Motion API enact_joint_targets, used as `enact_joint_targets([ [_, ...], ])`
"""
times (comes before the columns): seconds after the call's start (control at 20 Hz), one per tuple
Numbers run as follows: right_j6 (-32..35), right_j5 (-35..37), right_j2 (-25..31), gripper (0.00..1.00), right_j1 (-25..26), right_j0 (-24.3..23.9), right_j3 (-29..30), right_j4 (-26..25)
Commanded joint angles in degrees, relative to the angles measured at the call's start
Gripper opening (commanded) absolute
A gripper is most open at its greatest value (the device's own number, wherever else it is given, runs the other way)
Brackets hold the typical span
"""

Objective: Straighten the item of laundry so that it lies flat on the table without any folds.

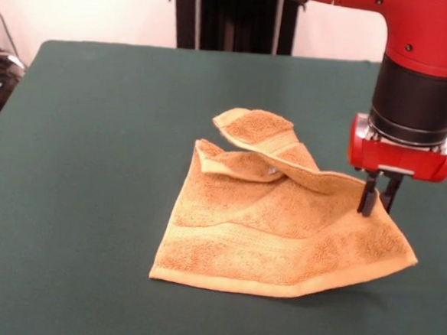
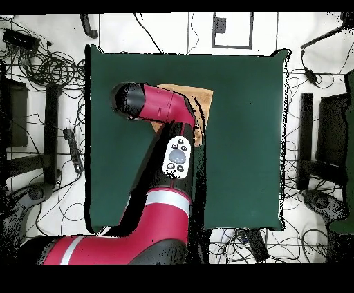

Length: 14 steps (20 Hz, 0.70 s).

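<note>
Scene: a golden-orange towel [image 1: 280,233] lies near the middle of the green table [image 1: 96,128], partly spread and partly raised; in the overhead view the arm covers most of the cloth, leaving only a strip of it [image 2: 197,97] showing beside the arm.

Gripper: the gripper [image 1: 379,195] hangs from the red arm at the towel's right-hand side in the front view; its two dark fingers stand close together, pinched on the cloth's upper edge and holding that side up off the table.

Done so far: the lower part of the towel is opened out, its border band and hem running in a fairly straight line along the front; the front right corner appears lifted, a shadow showing beneath it.

Left to do: the far corner is turned over on itself in a loose flap, with a crease running from it toward the gripper; by the look of it, the job is perhaps half finished, since that fold must be opened and the held edge laid down before the towel lies flat.
</note>
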Motion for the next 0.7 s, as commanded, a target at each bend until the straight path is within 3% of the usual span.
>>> enact_joint_targets([
  [0.05,17.2,4.0,3.8,0.00,1.4,2.3,1.6,3.1],
  [0.5,15.9,5.4,4.5,0.00,1.7,1.4,1.0,3.4],
  [0.55,15.7,5.4,4.7,1.00,1.6,1.3,1.1,3.5],
  [0.7,16.0,5.6,4.2,1.00,1.8,1.4,0.7,3.3],
])
